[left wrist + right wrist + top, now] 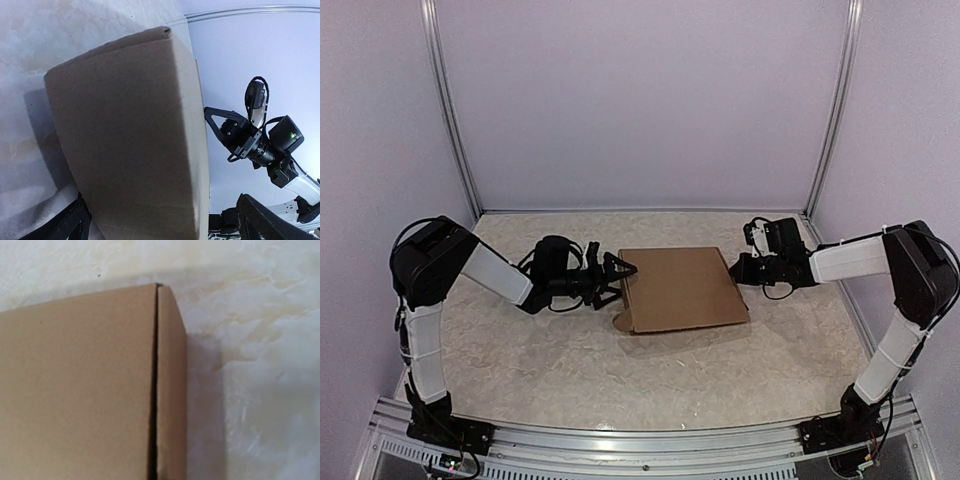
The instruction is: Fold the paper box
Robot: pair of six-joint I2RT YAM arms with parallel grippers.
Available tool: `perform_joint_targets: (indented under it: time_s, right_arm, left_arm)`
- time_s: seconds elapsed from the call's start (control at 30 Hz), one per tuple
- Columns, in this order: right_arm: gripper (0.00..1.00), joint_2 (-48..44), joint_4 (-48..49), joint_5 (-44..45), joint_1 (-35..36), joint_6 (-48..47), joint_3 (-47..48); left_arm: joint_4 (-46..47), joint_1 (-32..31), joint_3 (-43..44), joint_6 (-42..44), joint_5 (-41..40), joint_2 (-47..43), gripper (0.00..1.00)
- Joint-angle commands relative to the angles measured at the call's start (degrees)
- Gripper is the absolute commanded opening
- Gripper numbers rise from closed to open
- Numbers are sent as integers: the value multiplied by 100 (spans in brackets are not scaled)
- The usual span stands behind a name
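The paper box is a brown cardboard mailer lying closed and flat at the middle of the table. My left gripper is open at the box's left end. In the left wrist view its dark fingers stand on either side of the box's near end, with no grip. My right gripper is at the box's right edge, its tip at or touching the cardboard. The right wrist view shows the box top and a dark slit beside the side wall, but no fingers.
The pale mottled table is enclosed by white walls with metal posts at the back corners. The right arm shows beyond the box in the left wrist view. An aluminium rail runs along the near edge.
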Motion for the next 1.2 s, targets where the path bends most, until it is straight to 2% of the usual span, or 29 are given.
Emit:
perform_joint_targets:
  time_s: [0.0, 0.37, 0.57, 1.0, 1.17]
  right_arm:
    - [0, 107, -768, 48, -84, -128, -287]
    - [0, 63, -659, 34, -104, -162, -347]
    - [0, -4, -597, 46, -104, -153, -407]
    - [0, -205, -572, -47, -113, -180, -454]
    - [18, -593, -656, -231, -111, -326, -348]
  left_arm:
    - [668, -7, 176, -469, 249, 213, 99]
    - [1180, -64, 218, -919, 396, 370, 90]
    - [1154, -128, 297, -971, 440, 404, 84]
    - [1172, -135, 282, -1059, 494, 391, 50]
    - [1197, -60, 157, -1107, 529, 243, 42]
